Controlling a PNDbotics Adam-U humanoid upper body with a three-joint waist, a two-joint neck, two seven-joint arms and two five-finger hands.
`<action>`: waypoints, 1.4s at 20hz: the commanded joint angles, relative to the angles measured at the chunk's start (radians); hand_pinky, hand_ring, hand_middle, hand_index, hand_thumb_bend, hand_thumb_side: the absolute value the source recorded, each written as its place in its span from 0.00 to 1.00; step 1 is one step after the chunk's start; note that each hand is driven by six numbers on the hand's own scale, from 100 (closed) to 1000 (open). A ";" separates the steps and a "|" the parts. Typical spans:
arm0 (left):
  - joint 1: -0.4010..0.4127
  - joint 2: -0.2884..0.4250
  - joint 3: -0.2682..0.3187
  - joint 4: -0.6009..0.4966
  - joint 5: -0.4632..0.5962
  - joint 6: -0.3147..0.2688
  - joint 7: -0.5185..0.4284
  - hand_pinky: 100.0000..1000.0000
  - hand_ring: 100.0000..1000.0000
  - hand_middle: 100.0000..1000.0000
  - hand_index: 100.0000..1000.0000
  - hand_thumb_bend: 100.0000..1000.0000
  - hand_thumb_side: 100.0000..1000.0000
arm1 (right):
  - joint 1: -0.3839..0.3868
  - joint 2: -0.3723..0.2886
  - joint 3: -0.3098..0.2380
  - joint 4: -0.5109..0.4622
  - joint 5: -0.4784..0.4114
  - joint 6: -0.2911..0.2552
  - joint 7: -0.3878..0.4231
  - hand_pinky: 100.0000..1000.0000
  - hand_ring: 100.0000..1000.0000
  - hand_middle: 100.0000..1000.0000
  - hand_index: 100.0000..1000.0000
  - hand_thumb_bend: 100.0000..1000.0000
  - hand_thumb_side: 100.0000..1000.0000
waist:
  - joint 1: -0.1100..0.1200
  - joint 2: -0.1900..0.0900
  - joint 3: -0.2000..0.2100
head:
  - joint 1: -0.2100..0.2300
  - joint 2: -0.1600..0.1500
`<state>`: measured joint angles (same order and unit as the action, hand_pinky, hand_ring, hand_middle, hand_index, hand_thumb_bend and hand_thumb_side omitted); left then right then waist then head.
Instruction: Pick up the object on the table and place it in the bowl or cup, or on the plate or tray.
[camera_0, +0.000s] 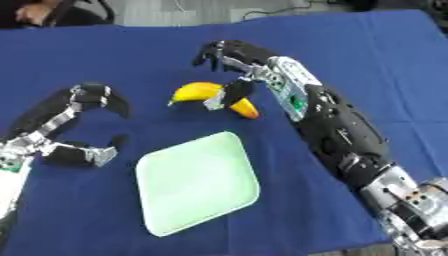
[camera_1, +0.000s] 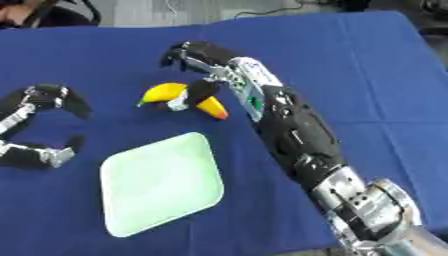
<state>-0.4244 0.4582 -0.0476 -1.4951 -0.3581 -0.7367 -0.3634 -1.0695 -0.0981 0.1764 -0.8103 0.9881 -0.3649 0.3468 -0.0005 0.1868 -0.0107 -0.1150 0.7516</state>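
Item: banana (camera_0: 197, 92), lying on the table (camera_0: 367, 60) just beyond the pale green plate (camera_0: 197, 182). Right robot hand (camera_0: 229, 65) over it, thumb not yet touching, fingers uncurled. I'd close around its middle before lifting. Left robot hand (camera_0: 83, 125) idle, spread wide.

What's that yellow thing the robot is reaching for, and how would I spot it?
On the blue cloth, find the pale green square plate near the front. Just behind it, under the right hand, lies a yellow banana curving to an orange end. It is the only yellow, curved thing there.
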 joint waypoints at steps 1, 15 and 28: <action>-0.008 0.012 0.010 -0.021 -0.001 -0.138 -0.135 0.52 0.56 0.57 0.64 0.00 0.18 | -0.021 -0.017 -0.012 -0.012 0.029 0.005 0.017 0.50 0.62 0.72 0.81 0.73 0.62 | 0.006 -0.023 -0.001 | -0.003 -0.004; -0.011 0.008 0.008 -0.023 0.000 -0.138 -0.139 0.52 0.56 0.56 0.64 0.00 0.18 | -0.032 0.027 -0.030 -0.001 0.129 0.049 0.036 0.51 0.62 0.70 0.79 0.69 0.60 | 0.005 -0.019 -0.001 | -0.006 -0.005; -0.017 0.001 0.006 -0.034 0.012 -0.135 -0.147 0.52 0.56 0.56 0.64 0.00 0.18 | -0.012 0.104 -0.099 0.096 0.381 0.095 -0.059 0.53 0.63 0.69 0.78 0.65 0.59 | 0.011 -0.012 0.008 | -0.014 -0.009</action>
<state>-0.4254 0.4500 -0.0483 -1.5072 -0.3522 -0.7320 -0.3681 -1.0723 0.0088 0.0838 -0.7167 1.3574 -0.2701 0.2936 0.0059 0.1883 -0.0039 -0.1156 0.7514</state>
